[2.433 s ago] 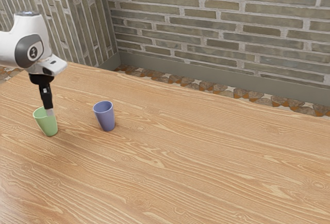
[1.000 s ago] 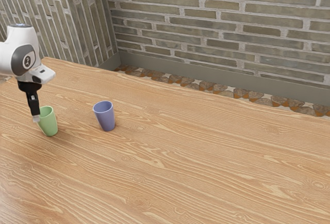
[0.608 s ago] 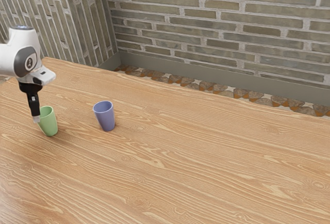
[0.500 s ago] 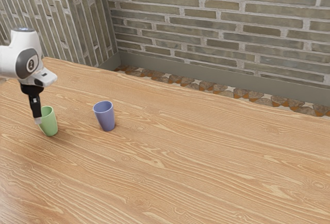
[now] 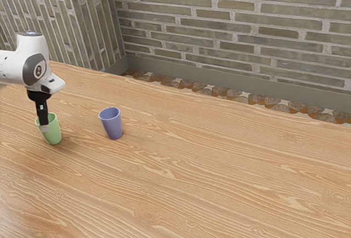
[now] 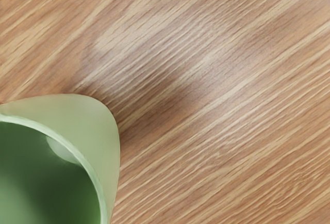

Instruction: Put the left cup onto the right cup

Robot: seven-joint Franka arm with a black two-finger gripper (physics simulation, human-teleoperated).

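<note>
Gripper point(image 5: 42, 123) at green cup point(image 5: 53, 132), hold unclear; exterior view adds purple cup point(image 5: 112, 124), wrist view green interior.

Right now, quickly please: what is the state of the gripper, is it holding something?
Gripper: at the rim of the green cup; open or closed cannot be told.
</note>
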